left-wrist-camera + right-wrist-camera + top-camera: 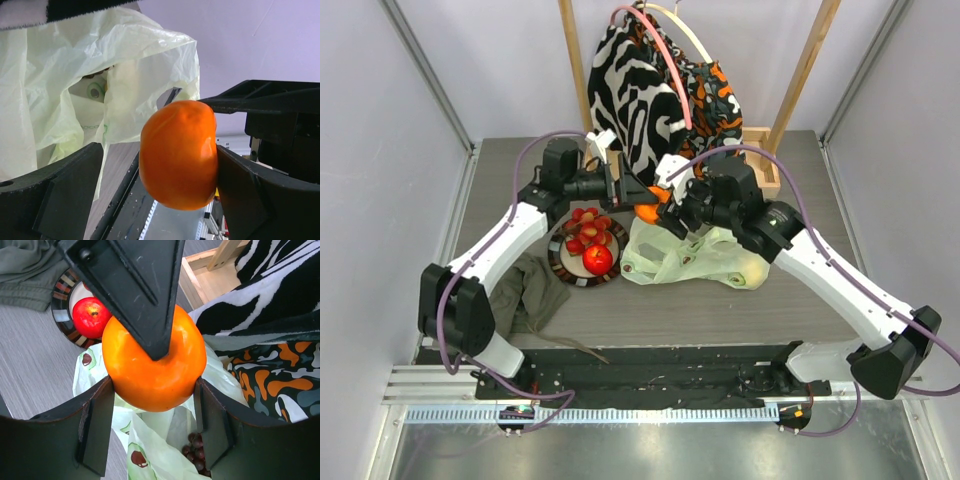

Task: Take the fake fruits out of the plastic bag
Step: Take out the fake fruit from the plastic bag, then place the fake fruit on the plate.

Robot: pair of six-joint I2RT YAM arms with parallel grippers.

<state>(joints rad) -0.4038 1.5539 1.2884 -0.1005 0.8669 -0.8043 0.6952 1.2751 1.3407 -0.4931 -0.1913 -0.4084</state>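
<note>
An orange fruit [648, 211] hangs above the mouth of the pale-green avocado-print plastic bag [690, 258]. My right gripper [665, 212] is shut on it; in the right wrist view both pads press the orange's [154, 360] sides at the gripper [152, 385]. My left gripper [638, 195] is open around the same orange [178, 154]: one finger touches it, the other stands well apart. That touching finger [140, 290] lies over the orange's top. Dark purple grapes [196, 447] lie inside the bag [150, 440]. A red apple [598, 259] and strawberries [585, 225] sit on the plate [556, 262].
An olive-grey cloth [535, 290] lies left of the plate. Black-white-orange garments [640, 90] hang on a wooden frame just behind both grippers. A wooden box [765, 170] stands behind the right arm.
</note>
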